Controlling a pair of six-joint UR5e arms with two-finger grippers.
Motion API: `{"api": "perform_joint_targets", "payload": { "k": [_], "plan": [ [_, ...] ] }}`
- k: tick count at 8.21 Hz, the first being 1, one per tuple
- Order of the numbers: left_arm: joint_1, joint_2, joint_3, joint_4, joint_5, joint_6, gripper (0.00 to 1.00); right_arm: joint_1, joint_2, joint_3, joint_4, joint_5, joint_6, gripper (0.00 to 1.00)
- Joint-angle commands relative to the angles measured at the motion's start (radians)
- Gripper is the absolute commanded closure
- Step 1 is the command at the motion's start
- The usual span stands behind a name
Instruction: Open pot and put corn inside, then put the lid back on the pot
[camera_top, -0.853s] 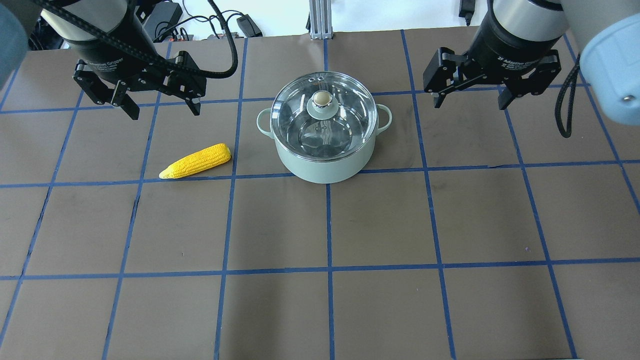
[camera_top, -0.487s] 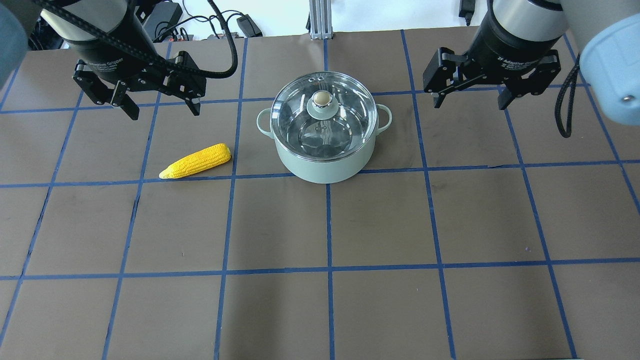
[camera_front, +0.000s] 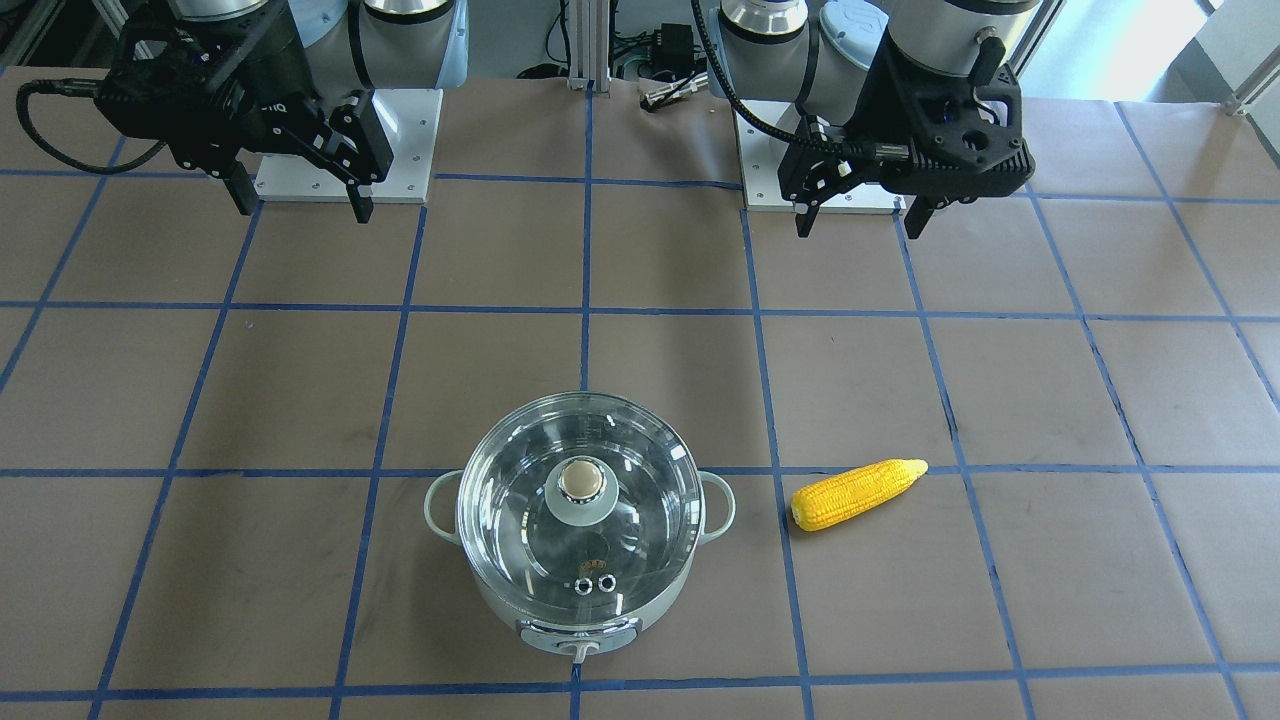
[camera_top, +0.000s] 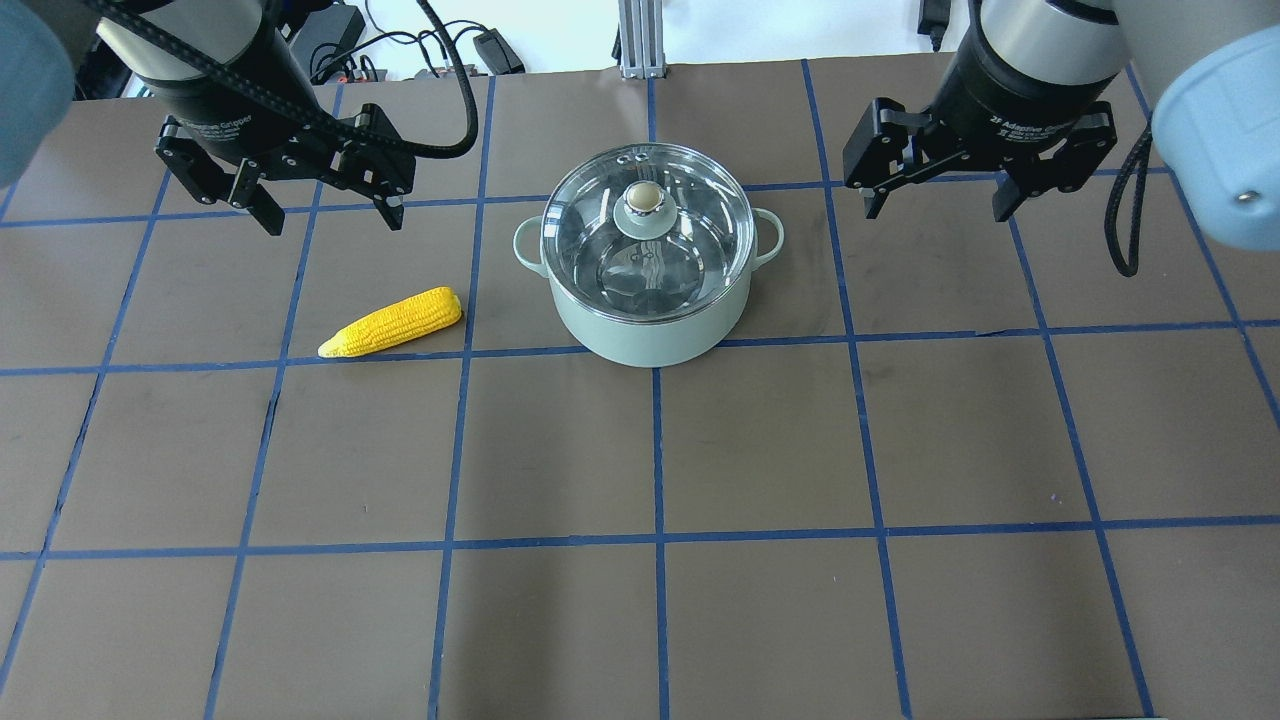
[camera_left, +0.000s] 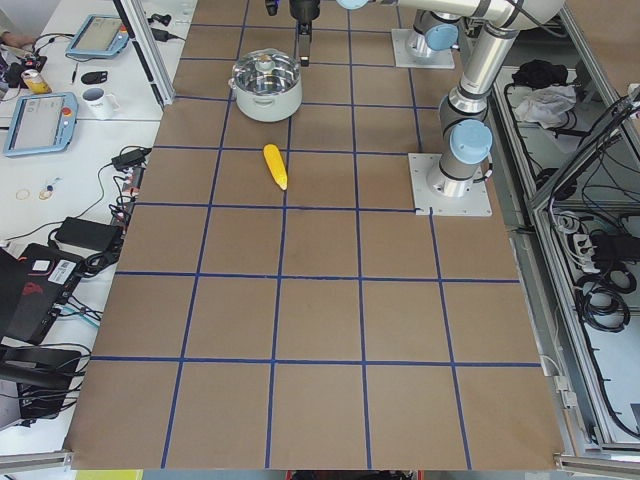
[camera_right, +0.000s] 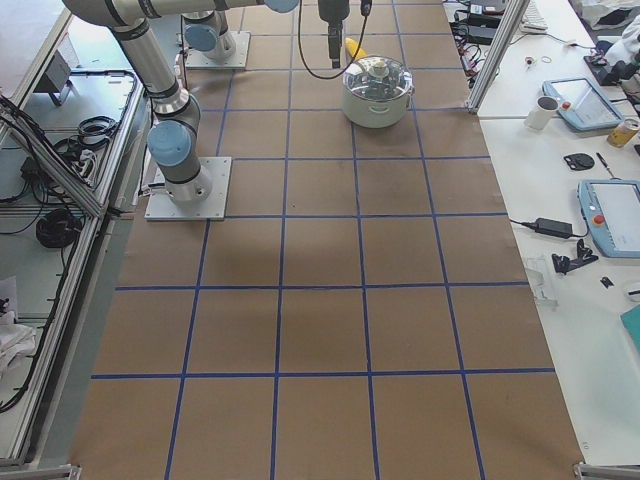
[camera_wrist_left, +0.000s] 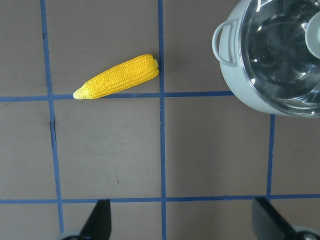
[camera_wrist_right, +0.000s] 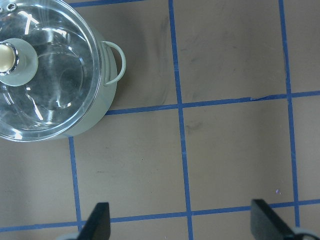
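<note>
Corn (camera_top: 392, 322) flat, tip away from pot (camera_top: 648, 343)

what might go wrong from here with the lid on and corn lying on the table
The lid offers only a small round knob; an off-centre pinch by the open right gripper could slip or tilt it. The corn is round and tapered, so it might roll away as the open left gripper closes.

pot (camera_top: 640, 345): was pale mint-grey, shiny steel within.
lid (camera_top: 690, 262): was clear glass, with a tan knob.
corn (camera_top: 392, 322): was yellow, paler at its tip.
table (camera_top: 760, 440): was brown, crossed by a blue tape grid.
</note>
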Motion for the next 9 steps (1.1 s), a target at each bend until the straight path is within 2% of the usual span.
{"api": "perform_joint_targets", "payload": {
  "k": [1, 4, 5, 6, 7, 8, 9],
  "plan": [
    [0.028, -0.019, 0.000, 0.055, 0.002, 0.087, 0.00, 0.004, 0.002, 0.002, 0.004, 0.001, -0.001, 0.00],
    [0.134, -0.080, 0.000, 0.079, -0.006, 0.390, 0.00, 0.013, 0.007, 0.008, 0.004, -0.004, -0.036, 0.00],
    [0.160, -0.107, -0.012, 0.159, -0.006, 0.537, 0.00, 0.016, 0.052, -0.001, -0.054, -0.004, -0.054, 0.00],
    [0.165, -0.135, -0.020, 0.272, -0.009, 0.587, 0.00, 0.025, 0.111, -0.010, -0.144, -0.008, -0.048, 0.00],
    [0.166, -0.176, -0.040, 0.326, -0.011, 0.686, 0.00, 0.057, 0.163, -0.040, -0.168, -0.005, -0.009, 0.00],
    [0.166, -0.216, -0.072, 0.381, 0.003, 0.963, 0.00, 0.134, 0.264, -0.100, -0.235, -0.019, 0.106, 0.00],
    [0.166, -0.230, -0.100, 0.418, 0.005, 1.145, 0.00, 0.231, 0.382, -0.181, -0.266, -0.028, 0.259, 0.00]
  ]
}}
